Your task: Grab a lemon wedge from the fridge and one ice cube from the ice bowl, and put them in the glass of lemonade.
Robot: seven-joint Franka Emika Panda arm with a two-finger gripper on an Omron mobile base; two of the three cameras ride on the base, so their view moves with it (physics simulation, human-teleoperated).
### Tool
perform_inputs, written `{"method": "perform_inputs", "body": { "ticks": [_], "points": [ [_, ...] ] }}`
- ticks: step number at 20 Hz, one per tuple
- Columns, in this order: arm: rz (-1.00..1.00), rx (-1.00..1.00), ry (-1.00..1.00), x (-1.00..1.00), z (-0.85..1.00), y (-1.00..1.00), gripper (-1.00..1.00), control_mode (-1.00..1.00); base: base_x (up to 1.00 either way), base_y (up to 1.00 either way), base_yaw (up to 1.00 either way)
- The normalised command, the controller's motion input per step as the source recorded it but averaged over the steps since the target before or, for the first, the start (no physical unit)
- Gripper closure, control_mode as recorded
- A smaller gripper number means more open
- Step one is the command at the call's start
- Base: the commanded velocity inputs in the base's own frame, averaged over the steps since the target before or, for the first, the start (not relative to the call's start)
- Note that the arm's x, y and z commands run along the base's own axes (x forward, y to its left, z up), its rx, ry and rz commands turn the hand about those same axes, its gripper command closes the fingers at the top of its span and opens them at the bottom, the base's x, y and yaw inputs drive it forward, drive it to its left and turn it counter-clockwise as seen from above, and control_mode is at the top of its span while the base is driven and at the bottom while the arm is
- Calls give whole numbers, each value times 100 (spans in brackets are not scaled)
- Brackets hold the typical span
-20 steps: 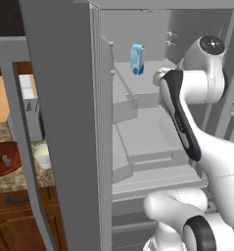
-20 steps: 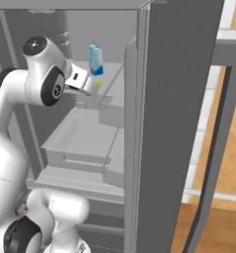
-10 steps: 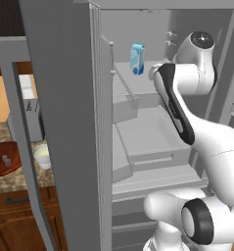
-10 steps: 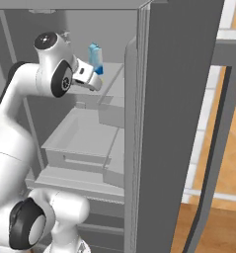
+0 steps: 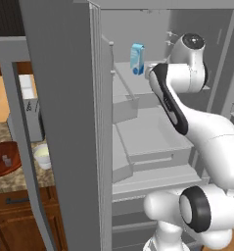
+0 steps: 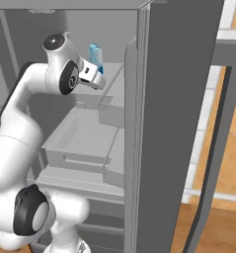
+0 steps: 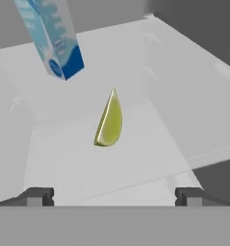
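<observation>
Since a second ago the arm has swung up and deeper into the fridge [image 5: 64, 98], so the hand [image 6: 92, 75] now sits right at the top shelf, just in front of the carton [image 5: 136, 59]. Both doors stand open. From the left base view the white forearm crosses the shelves and its end meets the carton's foot at about 11 o'clock from the shoulder joint.

Looking along the hand [image 7: 114, 196], its two dark fingertips [image 7: 37, 196] stand wide apart, released, with nothing between them. The wedge [image 7: 109, 122] lies on the pale shelf straight ahead at 12 o'clock, resting on its curved yellow-green rind with its point up, well clear of both tips. That carton, light blue with a dark blue corner, stands beyond it at about 11 o'clock, apart from the wedge.

Out on the bench [image 5: 11, 176] at 9 o'clock of the fridge, the brown bowl [image 5: 3, 159] holds a pale cube [image 5: 7, 160]. Just beside the bowl, at its 3 o'clock, stands the whitish glass [image 5: 42, 156], with the toaster [image 5: 28, 110] behind it.
</observation>
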Motion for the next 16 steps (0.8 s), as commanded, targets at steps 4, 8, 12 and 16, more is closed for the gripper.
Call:
{"method": "perform_inputs", "body": {
  "ticks": [4,8,12,16],
  "points": [
    [-3,0,2,13,-23,-6,-100,-100,0,0,0],
    [-2,0,0,32,-17,-2,-100,-100,0,0,0],
    [-1,0,0,45,-14,0,-100,-100,0,0,0],
    [-1,0,0,42,-3,0,-100,-100,0,0,0]
  ]
}}
